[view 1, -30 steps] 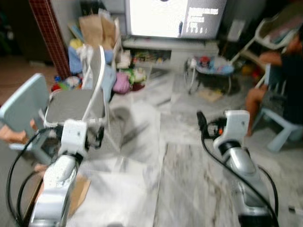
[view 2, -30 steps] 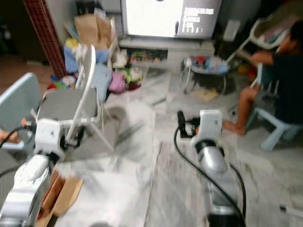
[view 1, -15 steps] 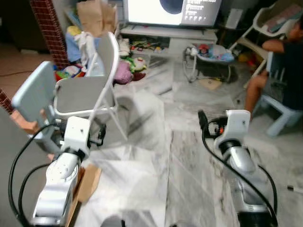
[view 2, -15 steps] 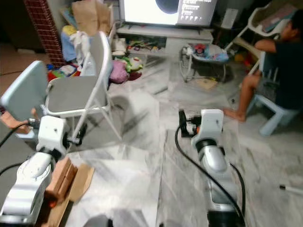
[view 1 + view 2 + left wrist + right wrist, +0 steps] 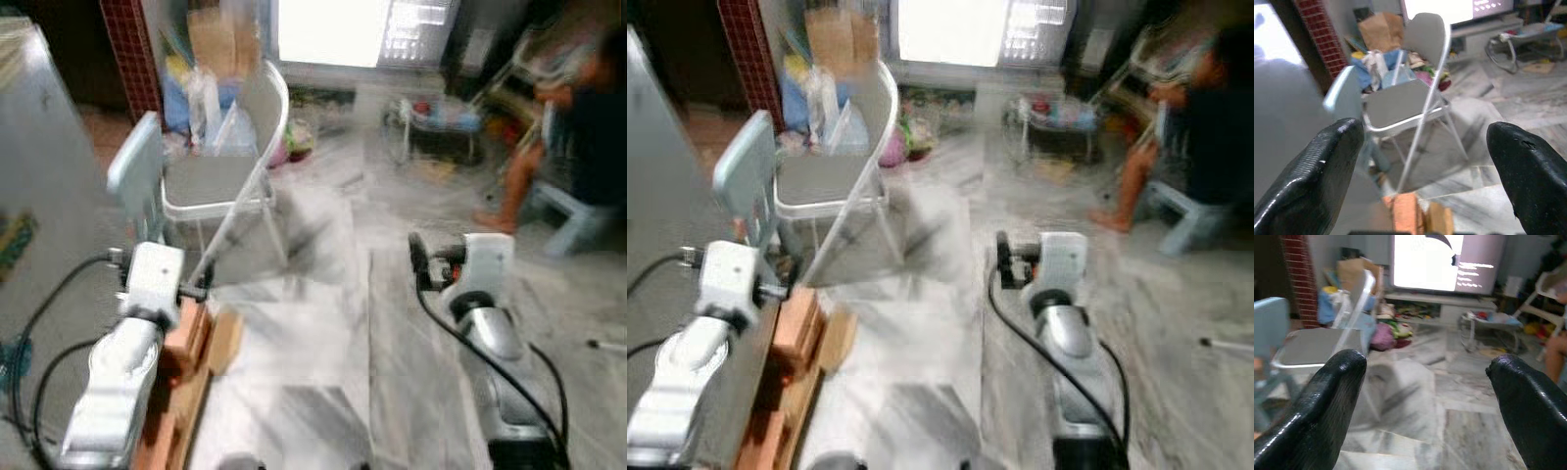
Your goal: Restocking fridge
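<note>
We stand on a pale grey marble floor (image 5: 323, 323) in a cluttered living room, both silver arms raised before us. White lines of text glow on the bright television screen (image 5: 1442, 262) at the far wall, too blurred for us to read, and no other brand or label can be made out. Our left gripper (image 5: 1425, 161) hangs in the air with its two black fingers (image 5: 1312, 171) spread wide apart, holding and touching nothing; between them we see the grey metal folding chair (image 5: 1410, 98), with a pale blue plastic child's chair (image 5: 137, 181) just beside it and a brown paper bag (image 5: 1381, 29) among heaped bags and toys behind. Our right gripper (image 5: 1430, 401) is likewise spread wide and empty, its fingers (image 5: 1327, 401) framing the marble floor and a small baby bouncer seat (image 5: 1491, 323) near the television. A flat grey surface (image 5: 39, 196) that may be the fridge rises at our left, cut off by the frame, so we cannot be sure of it. Stacked orange-brown wooden blocks (image 5: 181, 338) lie on the floor just beside our left arm, partly hidden behind it. A seated person in dark clothes (image 5: 1205, 127) is at the far right, cut off at the edge. The head views are smeared with motion blur, and small items on the floor cannot be told apart.
</note>
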### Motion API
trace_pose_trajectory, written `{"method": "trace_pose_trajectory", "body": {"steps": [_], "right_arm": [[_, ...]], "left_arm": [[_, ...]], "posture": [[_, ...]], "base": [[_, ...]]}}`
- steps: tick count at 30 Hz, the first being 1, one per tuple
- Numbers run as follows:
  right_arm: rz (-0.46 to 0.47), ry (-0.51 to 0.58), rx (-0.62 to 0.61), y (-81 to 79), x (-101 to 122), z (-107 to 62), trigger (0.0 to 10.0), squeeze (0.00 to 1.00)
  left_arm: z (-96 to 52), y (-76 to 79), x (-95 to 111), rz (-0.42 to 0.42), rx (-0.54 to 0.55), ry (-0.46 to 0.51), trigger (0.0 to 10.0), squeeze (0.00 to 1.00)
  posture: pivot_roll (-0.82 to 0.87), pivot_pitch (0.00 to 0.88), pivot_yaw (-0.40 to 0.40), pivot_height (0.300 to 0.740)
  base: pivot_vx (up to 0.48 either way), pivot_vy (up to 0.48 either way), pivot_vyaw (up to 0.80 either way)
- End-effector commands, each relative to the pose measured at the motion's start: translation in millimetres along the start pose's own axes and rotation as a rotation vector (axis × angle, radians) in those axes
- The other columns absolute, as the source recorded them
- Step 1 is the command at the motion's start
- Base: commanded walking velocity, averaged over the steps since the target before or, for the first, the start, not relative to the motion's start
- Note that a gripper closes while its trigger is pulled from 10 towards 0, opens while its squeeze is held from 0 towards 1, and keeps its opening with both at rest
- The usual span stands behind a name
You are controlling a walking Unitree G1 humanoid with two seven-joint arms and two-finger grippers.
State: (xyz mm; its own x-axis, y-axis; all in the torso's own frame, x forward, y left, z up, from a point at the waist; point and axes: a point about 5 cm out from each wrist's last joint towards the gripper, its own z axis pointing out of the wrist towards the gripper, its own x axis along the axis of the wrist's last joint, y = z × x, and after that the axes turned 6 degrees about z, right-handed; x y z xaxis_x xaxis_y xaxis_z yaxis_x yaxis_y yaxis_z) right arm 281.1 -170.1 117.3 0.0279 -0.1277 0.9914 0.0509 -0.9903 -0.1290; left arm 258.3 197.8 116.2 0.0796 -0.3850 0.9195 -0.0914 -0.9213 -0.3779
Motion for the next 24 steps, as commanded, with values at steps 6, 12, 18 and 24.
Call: {"method": "trace_pose_trajectory", "body": {"steps": [6,12,18,24], "right_arm": [[-0.008,0.015,-0.019,4.0,3,2.6,10.0,0.00],[-0.027,0.019,-0.039,6.4,3,4.6,10.0,0.00],[-0.024,0.032,-0.056,8.0,6,6.3,10.0,0.00],[-0.028,0.025,-0.054,8.3,4,5.7,10.0,0.00]], "left_arm": [[-2.9,-7.3,0,0.006,0.037,0.023,10.0,0.00],[-0.6,-13.4,0,-0.036,0.037,0.047,10.0,0.00],[0.6,-14.2,2,-0.054,0.033,0.054,10.0,0.00],[-0.1,-12.3,-1,-0.063,0.017,0.043,10.0,0.00]], "posture": [[0.10,0.000,-0.019,0.740],[0.10,0.000,-0.023,0.740],[0.11,0.000,-0.024,0.740],[0.10,0.000,-0.026,0.740]], "base": [[0.000,0.000,0.00],[0.000,0.000,0.00],[0.000,0.142,0.00],[0.000,0.431,0.00]]}}
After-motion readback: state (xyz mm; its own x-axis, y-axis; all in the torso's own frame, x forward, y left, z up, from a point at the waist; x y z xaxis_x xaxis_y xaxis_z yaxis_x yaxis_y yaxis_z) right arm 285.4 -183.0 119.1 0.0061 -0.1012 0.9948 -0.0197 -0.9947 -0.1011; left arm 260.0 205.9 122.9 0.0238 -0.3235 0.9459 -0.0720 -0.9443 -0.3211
